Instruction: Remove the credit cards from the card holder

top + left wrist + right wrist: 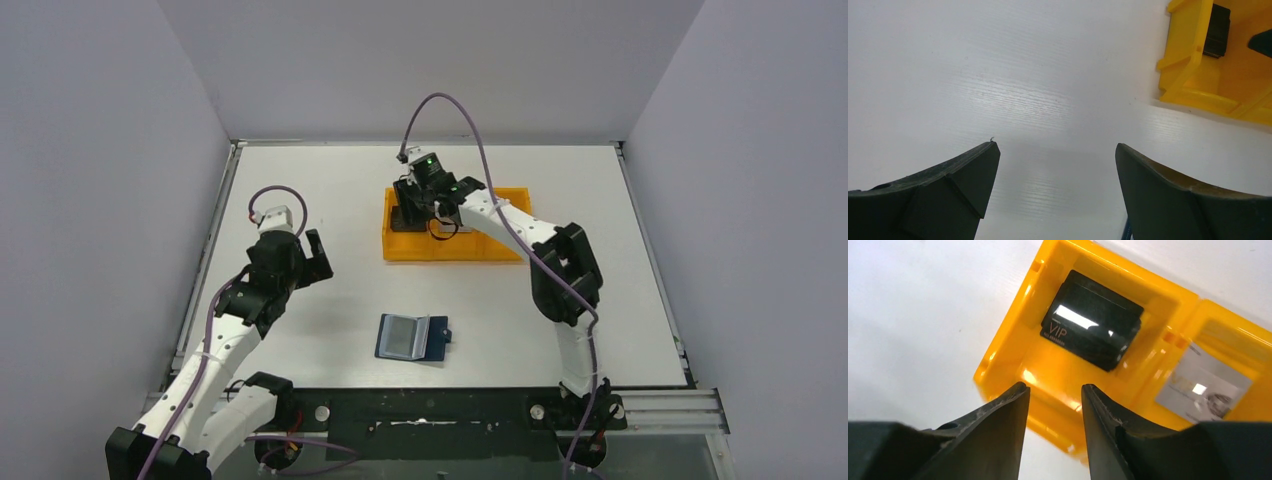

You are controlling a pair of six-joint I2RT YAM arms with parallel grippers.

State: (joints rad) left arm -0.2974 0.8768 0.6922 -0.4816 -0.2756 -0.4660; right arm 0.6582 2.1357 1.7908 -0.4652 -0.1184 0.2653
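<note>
The white tabletop [330,190] is carrying everything. At its far side the orange tray [470,252] is sitting. The right gripper [1054,388] is hanging over the tray's left box, its fingers a little apart with nothing between them. The left gripper [1057,150] is waiting over bare tabletop on the left, fingers wide apart, holding nothing.

The card holder [412,338] is lying open on the near side, around the middle, well apart from both grippers. I cannot tell if a card is hiding inside it. A dark shiny card [1091,332] is lying in the left box and a silver card [1204,385] in the next box.

I am guessing these cards are light, thin, stiff and slippery. Pinching an edge that is poking out of a pocket is looking best. The soft, light holder is needing holding down.
</note>
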